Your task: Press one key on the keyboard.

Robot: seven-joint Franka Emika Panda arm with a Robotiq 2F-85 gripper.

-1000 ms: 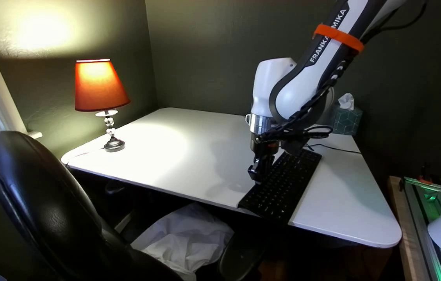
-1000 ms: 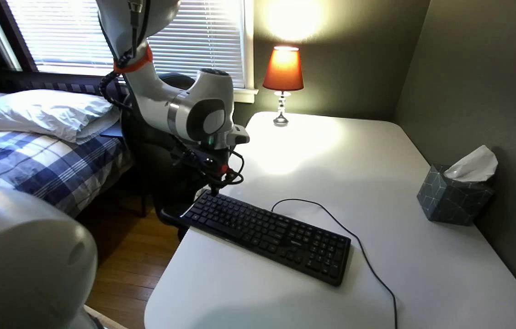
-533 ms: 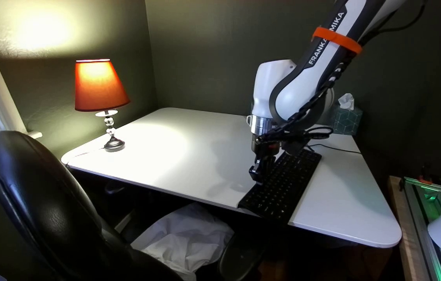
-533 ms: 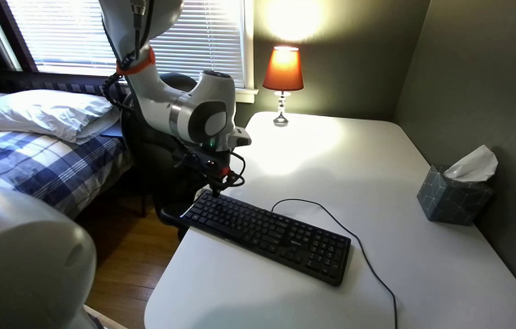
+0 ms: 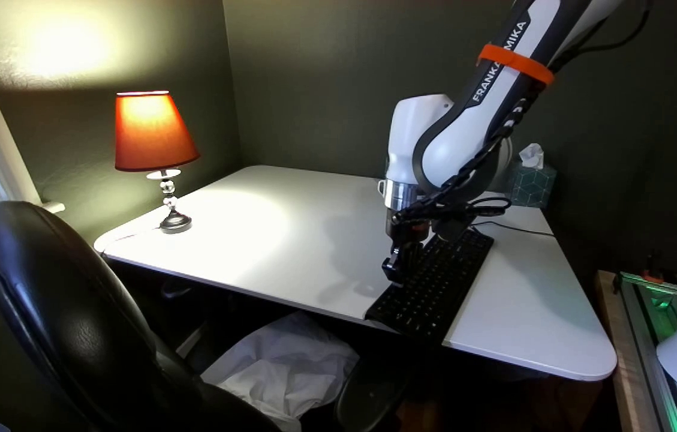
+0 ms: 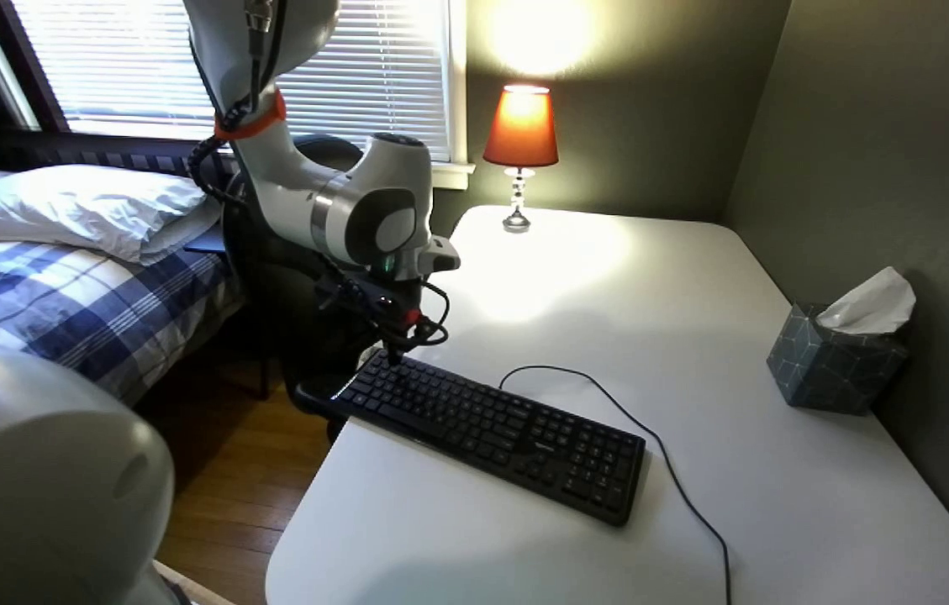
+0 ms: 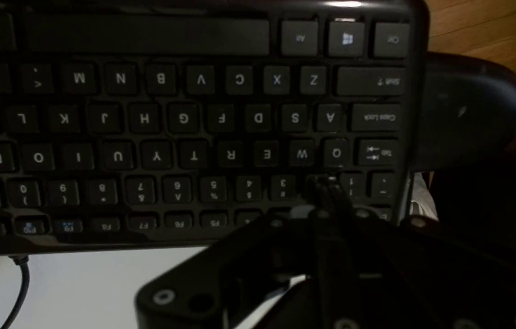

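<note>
The black keyboard [image 5: 449, 276] lies on the white desk, its near end at the desk's edge. It shows in both exterior views [image 6: 491, 428] and, upside down, in the wrist view [image 7: 184, 119]. My gripper [image 7: 325, 183] is shut and empty. It points down at the number row, with its fingertips together between the 3 and 1 keys, covering the 2 key. In both exterior views the gripper [image 5: 397, 279] is at the keyboard's edge-side end [image 6: 395, 358]. I cannot tell whether the fingertips touch or press the key.
A thin black cable [image 6: 659, 441] runs from the keyboard across the desk [image 6: 608, 286]. A tissue box [image 6: 835, 357] stands by the wall. A lit red lamp [image 5: 155, 132] stands at the desk's far corner. A black chair [image 5: 68, 318] is beside the desk.
The arm has lowered slightly toward the keyboard, and the fingertips have come down a little. The keyboard has not moved.
</note>
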